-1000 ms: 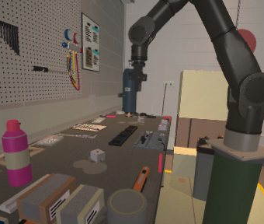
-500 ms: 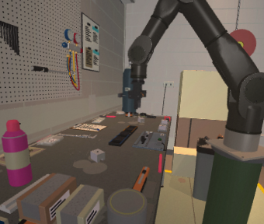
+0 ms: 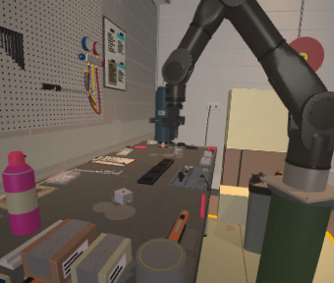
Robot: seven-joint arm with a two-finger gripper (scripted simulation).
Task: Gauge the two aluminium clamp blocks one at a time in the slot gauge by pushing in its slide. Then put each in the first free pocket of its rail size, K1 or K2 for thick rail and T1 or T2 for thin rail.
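One aluminium clamp block sits alone on the dark bench top, nearer the front. A second small pale block lies far back on the bench, just below my gripper. The slot gauge with its slide lies near the right edge, and the black pocket tray lies to its left. My gripper hangs at the far end of the bench, fingers open and holding nothing, close above the far block.
Cardboard boxes and a grey round tin crowd the front edge, with a pink spray can at left. An orange knife and a red marker lie by the right edge. A blue cylinder stands behind the gripper.
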